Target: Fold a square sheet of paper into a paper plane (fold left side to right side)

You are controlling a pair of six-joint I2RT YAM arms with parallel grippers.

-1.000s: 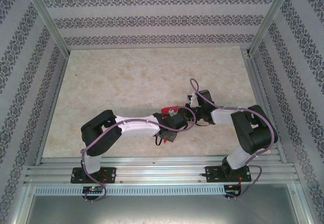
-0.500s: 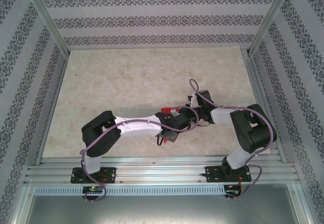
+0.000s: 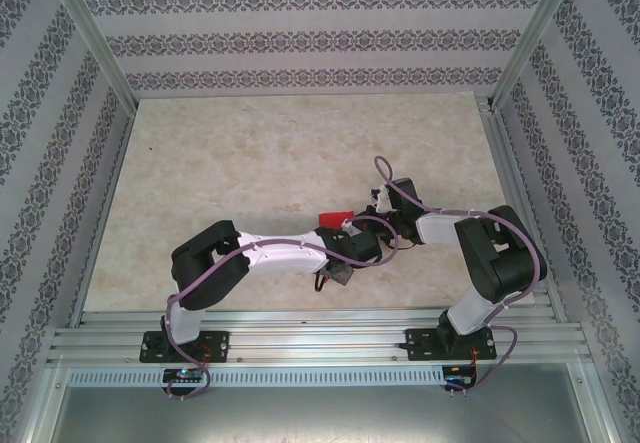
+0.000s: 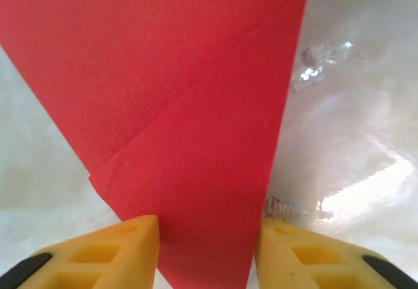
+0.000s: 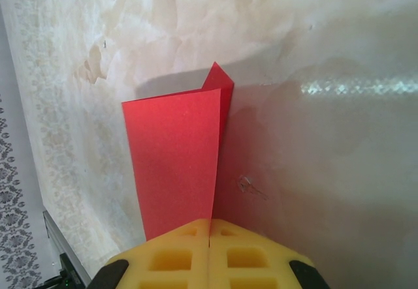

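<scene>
Thin paper, matt and faintly fibrous, crisp at the creases: red paper sheet. Moulded yellow plastic, matt, finely pebbled, with recessed pockets: fingers of left gripper; same plastic with a dull sheen on right gripper. Smooth cream marble-print covering, glossy, streaked with white glare and scuffed in small spots: table top. Matt printed floral-stripe covering: walls. Bare silvery metal, ribbed, satin finish: frame rails. Smooth white plastic shells: arm links; matt black housings: joints. Smooth purple sheathing: cables.
</scene>
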